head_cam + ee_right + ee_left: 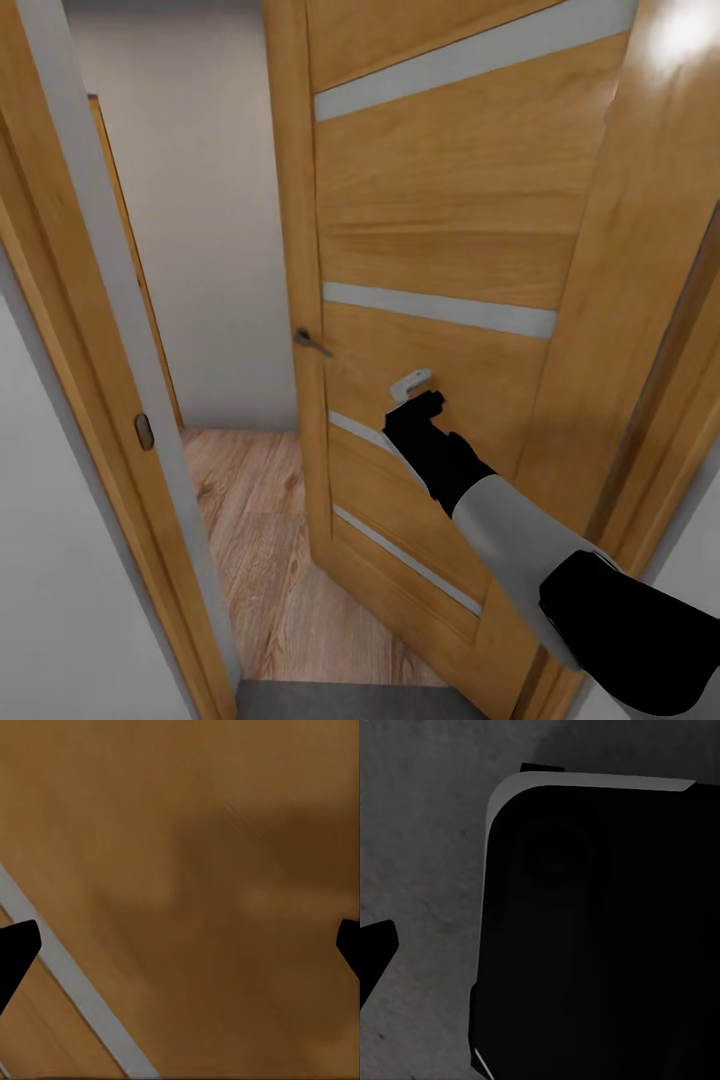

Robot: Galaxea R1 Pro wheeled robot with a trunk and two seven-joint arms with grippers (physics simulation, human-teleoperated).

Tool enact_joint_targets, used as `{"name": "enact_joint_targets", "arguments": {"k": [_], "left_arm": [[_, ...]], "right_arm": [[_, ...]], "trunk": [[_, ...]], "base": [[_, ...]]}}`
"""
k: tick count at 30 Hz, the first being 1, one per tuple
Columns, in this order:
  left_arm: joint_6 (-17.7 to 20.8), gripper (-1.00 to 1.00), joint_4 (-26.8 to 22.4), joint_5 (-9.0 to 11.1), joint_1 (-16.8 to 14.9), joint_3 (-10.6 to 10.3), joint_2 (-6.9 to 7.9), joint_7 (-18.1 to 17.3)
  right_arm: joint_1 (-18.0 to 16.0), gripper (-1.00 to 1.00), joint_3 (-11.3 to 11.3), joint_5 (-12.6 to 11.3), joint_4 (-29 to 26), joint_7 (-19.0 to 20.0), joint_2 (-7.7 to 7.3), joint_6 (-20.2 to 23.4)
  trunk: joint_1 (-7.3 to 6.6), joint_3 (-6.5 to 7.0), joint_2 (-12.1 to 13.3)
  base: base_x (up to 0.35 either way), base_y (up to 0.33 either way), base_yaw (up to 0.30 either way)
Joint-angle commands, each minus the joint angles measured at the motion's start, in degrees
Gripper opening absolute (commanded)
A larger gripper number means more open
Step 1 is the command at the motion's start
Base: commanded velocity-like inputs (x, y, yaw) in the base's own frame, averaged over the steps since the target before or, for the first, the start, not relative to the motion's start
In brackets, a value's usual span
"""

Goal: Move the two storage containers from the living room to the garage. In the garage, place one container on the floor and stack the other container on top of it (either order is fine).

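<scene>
Dark grey floor (340, 700) lies nearest, a thin strip at the bottom edge of the head view, giving way to light wood planks (260, 530) beyond the threshold. At the left stands the door frame (90, 330) with its latch plate (144, 431), then the gap into a pale-walled passage, then the wood-panelled door (440, 230), partly open, its edge carrying a dark lever handle (311, 342). Right of that, the right gripper, with a pale piece at its end, is up close to the door's face; whether it touches I cannot say. In the right wrist view the two dark fingertips (15, 949) stand wide apart with only door wood and a pale inlay strip (75, 982) between them, so the jaws are apart and empty. The left wrist view looks down on mottled grey floor and a black rounded body (592, 937); one fingertip (373, 952) shows, and I cannot tell the left jaws' state. Neither storage container is in sight, so the robot is likely between rooms. The risk, as I judge it: the gap looks narrow, and driving on before the door swings wider could catch the base or forearm (520, 540) on the door edge or frame; a push that slips off the door would leave it ajar.
</scene>
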Motion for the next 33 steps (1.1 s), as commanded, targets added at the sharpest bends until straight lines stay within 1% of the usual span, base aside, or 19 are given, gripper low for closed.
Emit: {"name": "enact_joint_targets", "arguments": {"k": [1, 7, 11, 16, 17, 21, 25, 28, 33], "left_arm": [[-0.1, 1.0, 0.0, 0.5, 0.0, 0.0, 0.02, 0.0], [-0.2, 1.0, 0.0, 0.5, 0.0, 0.0, 0.01, 0.0], [-0.2, 1.0, 0.0, 0.5, 0.0, 0.0, 0.0, 0.0], [-0.2, 1.0, 0.0, 0.4, 0.0, 0.0, -0.03, 0.0], [-0.2, 1.0, 0.0, 0.4, 0.0, 0.0, -0.03, 0.0], [-0.2, 1.0, 0.0, 0.4, 0.0, 0.0, -0.04, 0.0], [-0.2, 1.0, 0.0, 0.4, 0.0, 0.0, -0.04, 0.0], [-0.2, 1.0, 0.0, 0.4, 0.0, 0.0, -0.04, 0.0], [-0.2, 1.0, 0.0, 0.4, 0.0, 0.0, -0.03, 0.0]], "right_arm": [[-0.1, 1.0, 0.0, 1.1, 4.0, -0.5, 0.0, 0.7], [-0.1, 1.0, -0.3, 1.2, 2.9, -0.4, 0.0, 0.6], [-0.1, 1.0, -0.5, 1.0, -1.0, -0.3, 0.0, 0.1], [-0.1, 1.0, -0.5, 0.6, -4.5, 0.1, 0.0, 0.3], [-0.1, 1.0, -0.5, 0.1, -5.1, 0.1, 0.0, 0.4], [-0.1, 1.0, -0.2, -3.5, -7.2, 0.2, 0.0, 0.9], [-0.1, 1.0, -0.1, -4.6, -7.7, 0.2, 0.0, 1.0], [-0.1, 1.0, -0.1, -4.8, -7.8, 0.5, 0.0, 1.2], [-0.1, 1.0, -0.1, -4.9, -7.9, 2.3, 0.0, 1.5]], "trunk": [[0.0, -0.06, 0.0], [0.0, -0.06, 0.0], [0.0, -0.06, 0.0], [0.0, -0.06, 0.0], [0.0, -0.06, 0.0], [0.0, -0.06, 0.0], [0.0, -0.06, 0.0], [0.0, -0.06, 0.0], [0.0, -0.06, 0.0]], "base": [[0.0, 0.0, 0.0], [0.0, 0.0, 0.0], [0.0, 0.0, 0.0], [0.0, 0.0, 0.0], [0.0, 0.0, 0.0], [0.0, 0.0, 0.0], [0.0, 0.0, 0.0], [0.0, 0.0, 0.0], [0.0, 0.0, 0.0]]}}
